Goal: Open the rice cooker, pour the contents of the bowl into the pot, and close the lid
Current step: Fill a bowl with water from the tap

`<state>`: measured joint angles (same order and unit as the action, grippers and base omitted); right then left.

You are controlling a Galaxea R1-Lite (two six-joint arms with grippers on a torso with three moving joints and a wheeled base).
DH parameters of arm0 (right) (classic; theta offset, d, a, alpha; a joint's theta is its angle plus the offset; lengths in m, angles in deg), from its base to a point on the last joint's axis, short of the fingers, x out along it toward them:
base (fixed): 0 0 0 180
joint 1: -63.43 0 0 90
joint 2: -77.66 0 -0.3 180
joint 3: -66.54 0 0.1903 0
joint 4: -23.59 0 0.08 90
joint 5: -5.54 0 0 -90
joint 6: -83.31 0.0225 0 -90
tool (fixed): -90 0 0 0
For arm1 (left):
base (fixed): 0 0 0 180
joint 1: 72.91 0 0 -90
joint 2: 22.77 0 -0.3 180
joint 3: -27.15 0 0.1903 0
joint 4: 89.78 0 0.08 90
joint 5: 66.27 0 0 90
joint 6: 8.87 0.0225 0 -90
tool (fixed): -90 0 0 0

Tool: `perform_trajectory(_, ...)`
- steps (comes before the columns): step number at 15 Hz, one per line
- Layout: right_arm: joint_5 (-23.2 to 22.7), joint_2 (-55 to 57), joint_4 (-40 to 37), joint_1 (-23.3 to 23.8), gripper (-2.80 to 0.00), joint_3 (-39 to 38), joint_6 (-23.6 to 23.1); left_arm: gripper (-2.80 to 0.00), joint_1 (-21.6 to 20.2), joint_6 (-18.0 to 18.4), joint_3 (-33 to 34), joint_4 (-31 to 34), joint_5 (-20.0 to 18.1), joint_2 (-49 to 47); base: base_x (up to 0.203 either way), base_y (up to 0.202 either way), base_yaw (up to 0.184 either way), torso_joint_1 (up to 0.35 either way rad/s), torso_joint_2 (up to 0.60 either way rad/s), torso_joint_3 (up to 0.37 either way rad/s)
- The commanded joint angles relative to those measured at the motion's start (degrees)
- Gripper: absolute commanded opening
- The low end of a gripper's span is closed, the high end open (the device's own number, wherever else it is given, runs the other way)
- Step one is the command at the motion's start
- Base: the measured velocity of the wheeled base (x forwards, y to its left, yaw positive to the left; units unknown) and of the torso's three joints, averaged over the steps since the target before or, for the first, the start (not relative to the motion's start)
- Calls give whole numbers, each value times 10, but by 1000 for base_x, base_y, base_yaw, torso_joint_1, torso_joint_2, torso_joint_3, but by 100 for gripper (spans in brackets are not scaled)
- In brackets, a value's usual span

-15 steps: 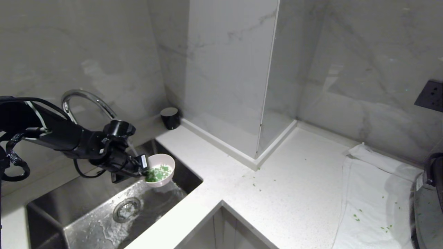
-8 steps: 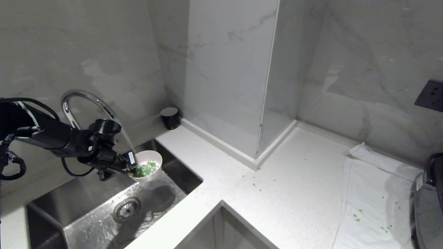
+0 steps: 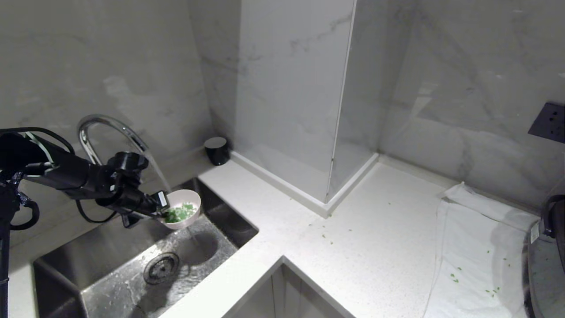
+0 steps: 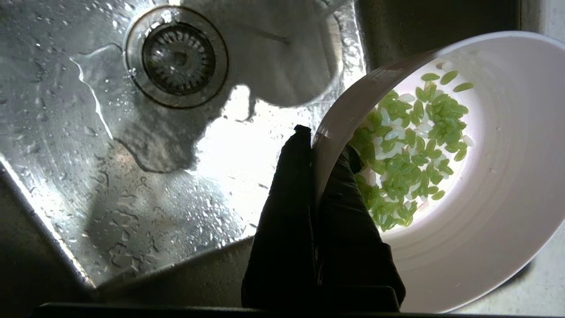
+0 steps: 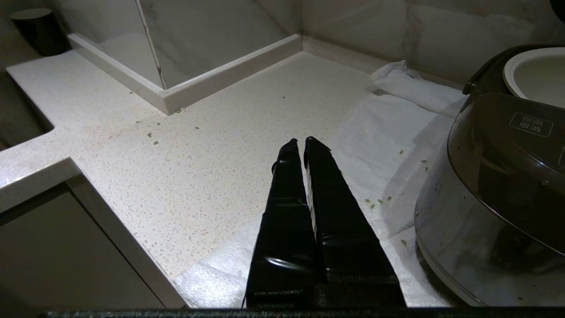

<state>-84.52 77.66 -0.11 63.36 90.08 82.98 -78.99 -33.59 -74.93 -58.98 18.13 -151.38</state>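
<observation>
My left gripper (image 3: 161, 210) hangs over the sink, shut on the near rim of the pale pink bowl (image 3: 184, 204), one finger inside and one outside. The contents of the bowl (image 3: 178, 213) are green bits, heaped beside the inner finger (image 4: 348, 194); the wrist view shows the same bowl (image 4: 485, 221) and green bits (image 4: 410, 150). A thin stream of water from the faucet (image 3: 110, 128) falls behind the bowl. The rice cooker (image 5: 499, 190) stands at the far right with its pot (image 5: 536, 75) uncovered; the lid is out of view. My right gripper (image 5: 298, 141) is shut and empty beside the cooker.
The wet steel sink (image 3: 110, 265) with its drain (image 3: 161, 267) lies under the bowl. A black cup (image 3: 217, 150) stands at the back corner. A white towel (image 3: 476, 247) lies under the cooker. Green bits (image 3: 326, 236) are scattered on the counter.
The left gripper has carried the bowl left and slightly back over the sink, bringing it in front of the faucet's stream. The right arm has kept still.
</observation>
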Motion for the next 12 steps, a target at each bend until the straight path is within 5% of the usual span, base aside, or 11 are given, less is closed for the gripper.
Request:
perform_trajectory(1, 0, 0, 0, 0, -280, 0, 0, -280, -11, -2, -13, 0, 0, -15, 0, 0, 0, 0, 0, 0)
perform_trajectory(12, 0, 0, 0, 0, -280, 0, 0, -280, -36, -9, -61, 0, -3, -51, 0, 0, 0, 0, 0, 0)
